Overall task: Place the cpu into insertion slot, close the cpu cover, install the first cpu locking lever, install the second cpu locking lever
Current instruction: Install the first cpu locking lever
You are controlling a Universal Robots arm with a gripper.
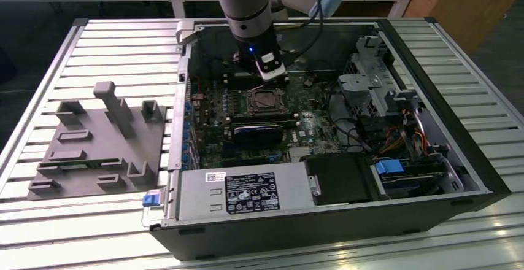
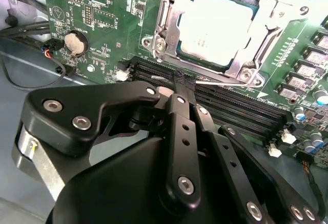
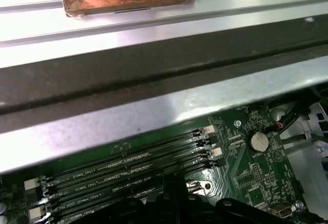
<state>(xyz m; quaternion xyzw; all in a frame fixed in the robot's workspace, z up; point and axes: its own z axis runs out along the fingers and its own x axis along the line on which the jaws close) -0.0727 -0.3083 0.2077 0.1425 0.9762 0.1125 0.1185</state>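
The cpu [image 2: 215,24] sat in its socket on the motherboard [image 2: 102,8], its dull silver top framed by the cpu cover [image 2: 171,26] lying flat around it, in the second wrist view. The gripper [image 2: 174,86] hung just beside it above the memory slots [image 2: 241,106], fingers [image 2: 180,89] together and empty. The first wrist view added a coin battery [image 3: 258,142] near those slots. The exterior view took in the open computer case [image 1: 327,233] on a slatted bench [image 1: 123,37], with a grey fixture [image 1: 98,141] at the exterior view's left.
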